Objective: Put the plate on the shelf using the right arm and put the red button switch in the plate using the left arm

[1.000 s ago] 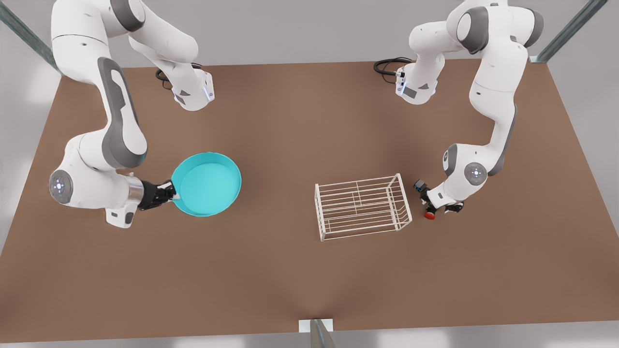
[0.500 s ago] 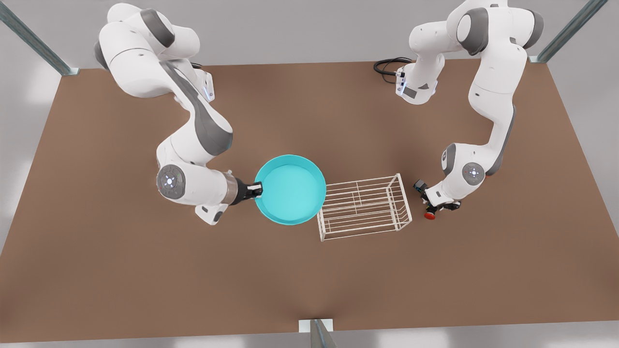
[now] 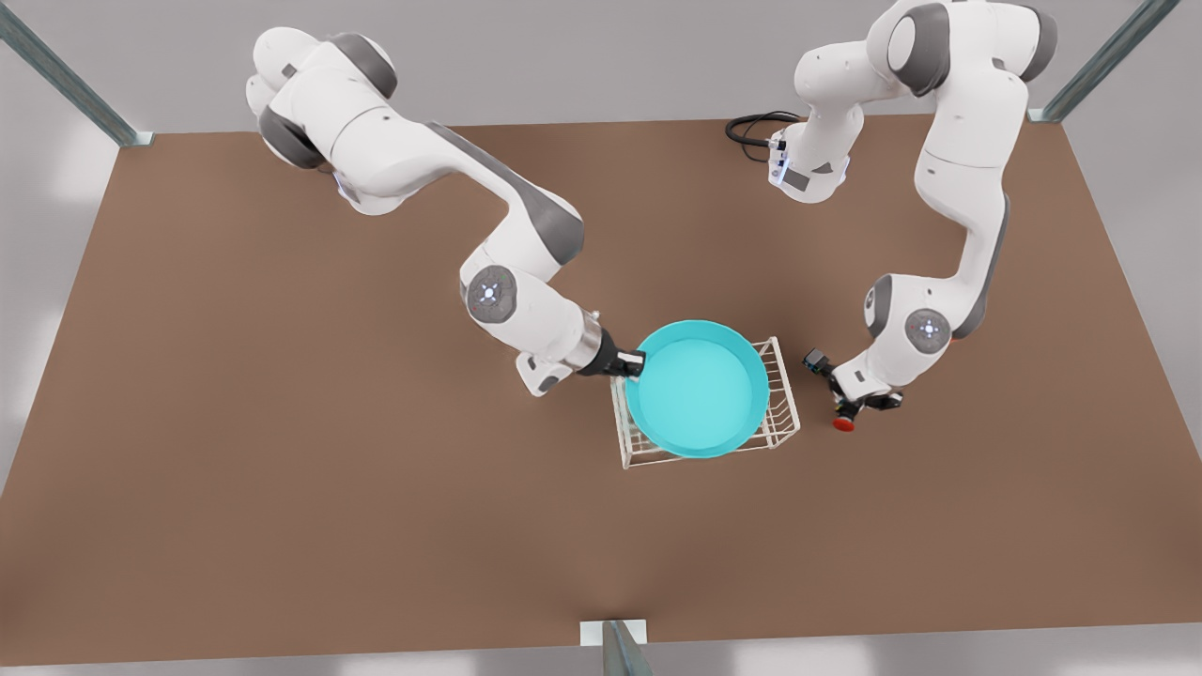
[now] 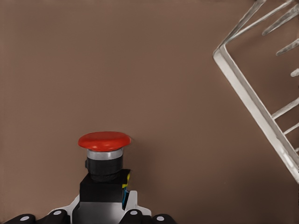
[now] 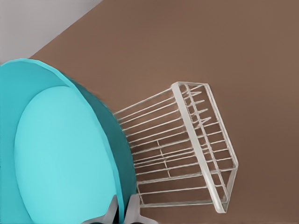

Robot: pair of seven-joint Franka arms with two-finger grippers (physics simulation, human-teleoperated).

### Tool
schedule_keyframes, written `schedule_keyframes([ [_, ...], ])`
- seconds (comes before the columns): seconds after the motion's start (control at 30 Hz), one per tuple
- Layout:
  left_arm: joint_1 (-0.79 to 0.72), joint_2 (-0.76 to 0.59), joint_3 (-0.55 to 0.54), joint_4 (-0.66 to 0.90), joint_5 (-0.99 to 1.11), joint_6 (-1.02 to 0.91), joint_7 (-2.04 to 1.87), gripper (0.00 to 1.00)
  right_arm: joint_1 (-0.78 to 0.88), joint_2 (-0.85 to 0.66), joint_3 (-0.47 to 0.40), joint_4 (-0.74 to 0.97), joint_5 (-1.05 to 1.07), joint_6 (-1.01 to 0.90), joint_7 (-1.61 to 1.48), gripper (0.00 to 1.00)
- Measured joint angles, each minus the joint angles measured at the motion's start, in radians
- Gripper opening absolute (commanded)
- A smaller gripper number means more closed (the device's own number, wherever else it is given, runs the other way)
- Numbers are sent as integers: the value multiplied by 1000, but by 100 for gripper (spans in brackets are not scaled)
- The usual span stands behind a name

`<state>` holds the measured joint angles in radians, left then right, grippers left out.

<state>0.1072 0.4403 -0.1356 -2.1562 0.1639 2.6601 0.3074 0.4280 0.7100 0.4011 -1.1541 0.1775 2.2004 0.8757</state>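
Right gripper (image 3: 635,363) is holding the plate (image 3: 695,390) by its rim, fingers (image 5: 132,207) pinched shut across the raised edge. The plate is sitting over the shelf (image 3: 782,406), covering most of the frame; whether it is resting on the wires or hanging just above them, I cannot tell.

Left gripper (image 3: 850,410) is waiting just beside the shelf's end on the front view's right, fingers closed on the black body of the red button switch (image 3: 843,424), red cap pointing away from the wrist. In the left wrist view the switch (image 4: 104,161) is lying close to the brown surface, with a corner of the rack (image 4: 254,100) near.

Handling, as a judgement: the plate is looking rigid, glossy and probably slick, so a rim pinch on one side is leaving it free to tip; releasing it only once it is level on the wires seems wise. It is about as wide as the rack, so little margin for centring. The switch is small, hard and light; the squared body is the better hold, the rounded cap likely slipping.

Tabletop (image 3: 282,469) is plain brown and matte, the rack standing a little toward the near edge, on the front view's right of centre. Grey walls behind, metal struts at the far corners, black cable (image 3: 751,127) coiling by the far edge.
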Motion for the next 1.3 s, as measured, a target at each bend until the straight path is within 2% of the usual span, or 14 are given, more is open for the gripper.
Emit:
schedule_keyframes([
  [0.1,0,-32,-3,26,-5,-11,-5,40,27,-6,-7,-2,-28,36,85,20],
  [0.13,0,-41,-7,35,-7,-20,-8,40,29,-7,-7,-3,-35,43,112,100],
  [0.27,0,-75,-52,101,-12,-81,-29,40,31,-7,-7,-3,-49,62,208,100],
  [0.5,-2,-121,-130,337,-96,-381,-99,40,20,-29,-12,-2,-56,61,330,100],
  [0.57,0,-125,-163,381,-120,-444,-126,40,-100,-168,30,1,-52,-50,339,100],
  [0.63,-5,-117,-205,429,-135,-492,-163,40,-325,-260,61,1,-51,-216,295,100],
  [0.73,-27,-96,-232,508,-172,-540,-229,40,-618,-296,72,-39,-132,-446,158,100],
  [0.83,-73,-64,-236,584,-190,-569,-308,40,-780,-310,74,-210,-196,-546,19,100],
  [0.93,-130,-48,-238,611,-196,-586,-393,40,-826,-307,74,-281,-226,-585,-104,100],
  [1.13,-231,6,-237,599,-174,-598,-554,40,-901,-255,71,-265,-231,-648,-295,100],
  [1.3,-243,25,-237,529,-107,-598,-655,40,-906,-250,73,-256,-237,-673,-411,100],
])
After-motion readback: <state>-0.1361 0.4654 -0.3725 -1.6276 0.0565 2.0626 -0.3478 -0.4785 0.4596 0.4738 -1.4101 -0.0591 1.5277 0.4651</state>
